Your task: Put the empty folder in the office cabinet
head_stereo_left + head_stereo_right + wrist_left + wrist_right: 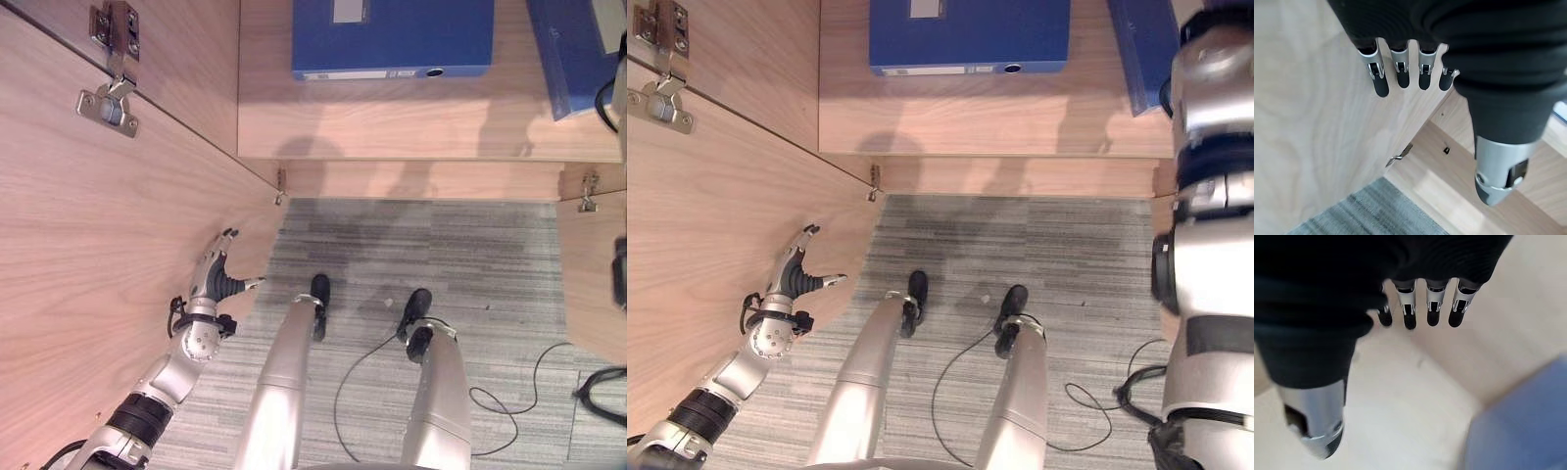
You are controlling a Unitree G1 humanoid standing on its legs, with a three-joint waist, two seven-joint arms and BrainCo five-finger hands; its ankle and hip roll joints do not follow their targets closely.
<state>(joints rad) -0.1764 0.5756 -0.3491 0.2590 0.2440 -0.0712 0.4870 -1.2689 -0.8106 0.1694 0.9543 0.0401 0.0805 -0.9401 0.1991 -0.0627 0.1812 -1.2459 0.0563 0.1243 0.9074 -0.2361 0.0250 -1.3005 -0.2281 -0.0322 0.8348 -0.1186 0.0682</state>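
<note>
So the flat blue folder (392, 37) is lying on the light wooden cabinet shelf (392, 122), spine facing out toward the robot, and neither hand is touching it. A second blue folder (571, 59) sits on the same shelf off to the right of it, angled a bit. The left hand (217, 276) is well below the shelf, up against the open light wood cabinet door (98, 255), fingers (1381, 88) straight and slightly spread, thumb sticking out, holding nothing. The right hand (1415, 308) has its fingers straight and loose too, hovering over the shelf near the second folder. Striped grey carpet (421, 245) covers the floor in front of the shelf.
</note>
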